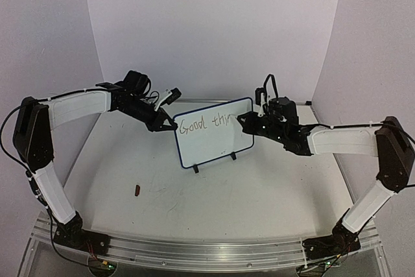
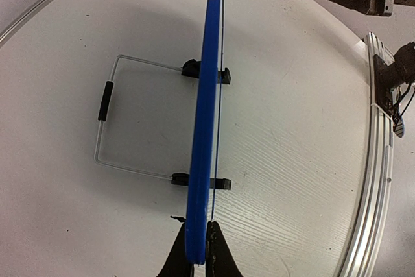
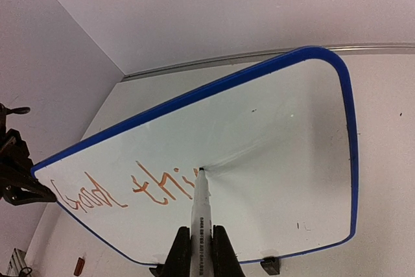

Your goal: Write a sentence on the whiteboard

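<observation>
Orange-brown lettering on the whiteboard, upright mid-table, read only "Good thi", the left gripper clamped on its edge and the right gripper clamped on a marker touching the surface, so most of the writing was judged outstanding.

The upright whiteboard bars your way across the table. At its 9 o'clock the left gripper clamps its edge; at 3 o'clock the right gripper holds a marker against it. A wire stand sits at 12 o'clock. Toward 6 o'clock you have free table, except a small dark-red object at 7.
</observation>
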`<state>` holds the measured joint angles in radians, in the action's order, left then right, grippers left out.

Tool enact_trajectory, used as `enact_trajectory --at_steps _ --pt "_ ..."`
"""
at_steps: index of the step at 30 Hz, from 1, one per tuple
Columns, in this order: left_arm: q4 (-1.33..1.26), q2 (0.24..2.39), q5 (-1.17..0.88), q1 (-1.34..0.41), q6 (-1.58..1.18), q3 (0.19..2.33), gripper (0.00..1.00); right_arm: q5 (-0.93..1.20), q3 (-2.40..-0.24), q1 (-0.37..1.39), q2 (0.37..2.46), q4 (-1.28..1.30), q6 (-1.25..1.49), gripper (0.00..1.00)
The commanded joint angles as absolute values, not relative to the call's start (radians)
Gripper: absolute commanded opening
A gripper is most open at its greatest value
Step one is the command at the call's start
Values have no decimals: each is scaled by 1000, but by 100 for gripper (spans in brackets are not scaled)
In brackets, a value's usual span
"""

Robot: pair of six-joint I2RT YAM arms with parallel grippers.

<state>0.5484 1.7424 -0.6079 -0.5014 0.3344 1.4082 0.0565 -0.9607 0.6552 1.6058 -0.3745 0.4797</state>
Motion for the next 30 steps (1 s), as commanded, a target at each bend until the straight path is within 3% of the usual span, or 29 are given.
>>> enact_trajectory --at_steps 1,30 --pt "623 1795 -491 -509 388 1402 0 17 -987 657 1576 -413 469 0" --pt "624 1796 -491 -510 388 1404 0 11 -906 657 1620 -410 516 0"
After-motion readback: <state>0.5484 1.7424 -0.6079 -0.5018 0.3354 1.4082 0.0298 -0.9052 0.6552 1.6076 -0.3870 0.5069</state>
